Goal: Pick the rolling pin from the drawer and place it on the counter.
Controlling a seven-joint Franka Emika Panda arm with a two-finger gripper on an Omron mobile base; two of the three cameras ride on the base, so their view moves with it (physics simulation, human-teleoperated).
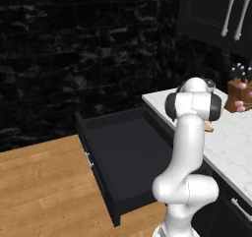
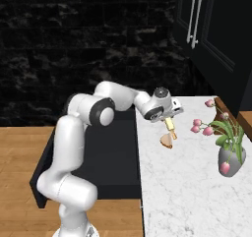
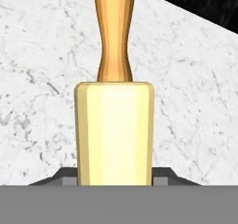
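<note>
Now the hand (image 2: 169,119) grips the rolling pin (image 3: 115,130) above the counter (image 2: 187,192).

- The rolling pin (image 3: 114,130) has a pale cream barrel and an orange-tan handle.
- The table (image 2: 192,192) under the fingers is white marble with faint grey veins.
- The drawer (image 1: 125,157), off to the side of the fingers, is black with a dark inside and a small silver handle.
- The floor (image 1: 44,192) is warm brown wood planks.
- The wall (image 1: 74,44) is black stone with faint pale mottling.
- The vase (image 2: 230,161) beyond the fingers is grey, holding pink tulips (image 2: 202,128) on green stems.
- The upper cabinets (image 2: 216,29) are black with silver bar handles.
- The bread piece (image 2: 167,141), just below the fingers, is brown with a pale face.
</note>
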